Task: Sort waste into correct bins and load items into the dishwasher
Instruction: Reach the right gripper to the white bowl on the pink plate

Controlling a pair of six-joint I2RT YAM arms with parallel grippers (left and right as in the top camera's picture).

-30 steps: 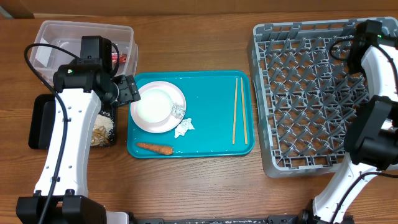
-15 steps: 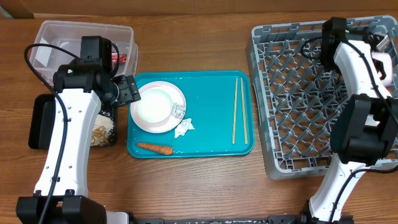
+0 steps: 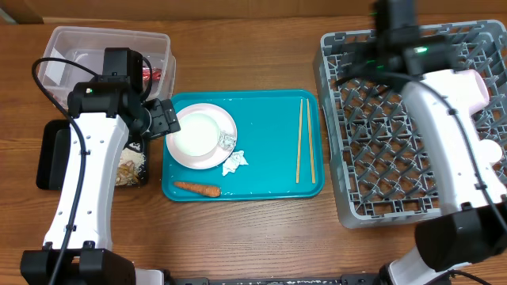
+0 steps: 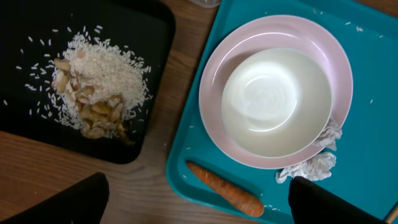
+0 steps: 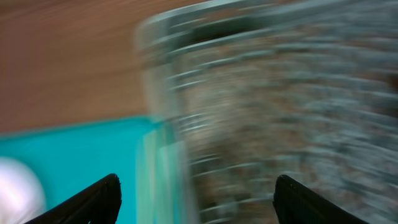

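Observation:
A white bowl sits on a round pink plate at the left end of the teal tray. Crumpled tissue lies against the plate's rim, and a small carrot lies near the tray's front edge. My left gripper hovers open above the tray's left edge, holding nothing. Chopsticks lie at the tray's right. The black tray holds rice and beige scraps. The clear tub holds a red wrapper. My right gripper is open over the left edge of the grey rack; its view is blurred.
The right arm stretches across the rack from the front right. The left arm stands over the black tray. Bare wooden table lies in front of the teal tray.
My right arm has swung left across the rack from its far right edge, and its jaws have opened. The left arm and the things on the tray have stayed put.

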